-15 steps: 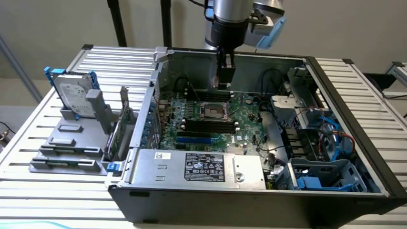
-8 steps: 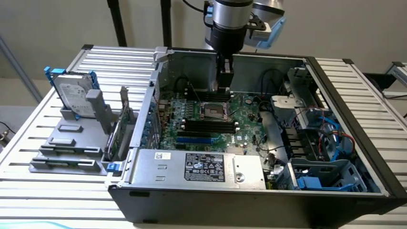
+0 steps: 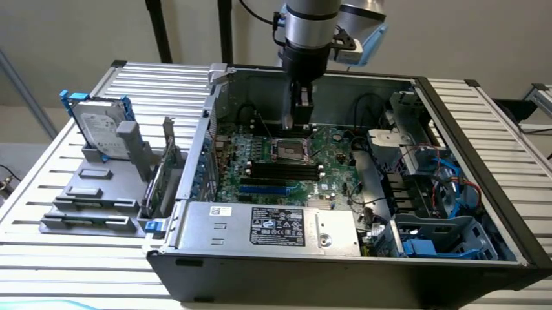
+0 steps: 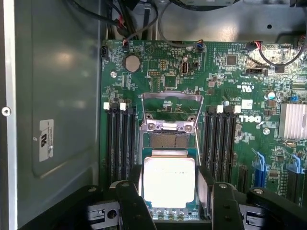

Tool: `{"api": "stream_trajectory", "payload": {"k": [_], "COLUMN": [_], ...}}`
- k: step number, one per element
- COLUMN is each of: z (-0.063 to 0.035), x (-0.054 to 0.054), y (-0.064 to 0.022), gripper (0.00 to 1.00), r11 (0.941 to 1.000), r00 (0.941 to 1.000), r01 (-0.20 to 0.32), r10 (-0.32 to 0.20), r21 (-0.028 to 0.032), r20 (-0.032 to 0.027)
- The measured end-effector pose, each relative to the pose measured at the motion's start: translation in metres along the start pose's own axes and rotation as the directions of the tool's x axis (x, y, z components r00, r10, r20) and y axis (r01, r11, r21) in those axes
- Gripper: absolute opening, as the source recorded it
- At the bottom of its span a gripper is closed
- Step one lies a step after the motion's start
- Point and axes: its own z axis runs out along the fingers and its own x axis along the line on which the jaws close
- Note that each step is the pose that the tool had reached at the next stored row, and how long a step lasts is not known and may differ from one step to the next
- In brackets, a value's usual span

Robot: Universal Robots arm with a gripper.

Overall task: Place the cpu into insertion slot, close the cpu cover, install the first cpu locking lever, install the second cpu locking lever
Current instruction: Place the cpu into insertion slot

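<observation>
The cpu, a pale square chip, sits between my gripper's two black fingers, which are shut on its sides. Just past the chip, part of the dark insertion slot shows inside its metal rim. The cpu cover, a silvery frame with a window, stands swung open on the slot's far side. A thin locking lever runs along one side of the slot. In the exterior view my gripper hangs straight down a little above the insertion slot on the green motherboard.
Black memory slots flank the socket on both sides. A grey labelled power supply box lies at the case's near side. Cables and a drive cage fill the exterior view's right. A hard drive stands outside the case on the exterior view's left.
</observation>
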Motion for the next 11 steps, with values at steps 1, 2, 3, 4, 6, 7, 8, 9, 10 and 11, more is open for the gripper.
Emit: {"api": "stream_trajectory", "payload": {"k": [1,2,3,4,6,7,8,9,10,11], "z": [0.0018,0.0037,0.0055,0.0074,0.0109,0.0126,0.0144,0.0161,0.0179,0.0195], "x": [0.0,0.0,0.0,0.0,-0.001,-0.002,-0.003,-0.003,-0.004,-0.005], "y": [-0.0011,-0.0022,-0.0031,-0.0034,-0.0037,-0.0039,-0.004,-0.0041,-0.0042,-0.0042], "gripper": [0.54,0.54,0.54,0.54,0.54,0.54,0.54,0.54,0.54,0.54], "r11": [1.0,1.0,1.0,1.0,1.0,1.0,1.0,1.0,1.0,1.0], "r00": [1.0,1.0,1.0,1.0,1.0,1.0,1.0,1.0,1.0,1.0], "r01": [0.0,-0.001,-0.001,-0.002,-0.002,-0.002,-0.002,-0.002,-0.002,-0.003], "r10": [0.0,0.001,0.001,0.002,0.002,0.002,0.002,0.002,0.002,0.003], "r21": [0.0,0.0001,0.0001,-0.0001,-0.0001,0.0,0.0,0.0,-0.0001,-0.0001], "r20": [0.0,0.0002,0.0001,0.0,0.0001,0.0001,0.0001,0.0,0.0001,0.0]}}
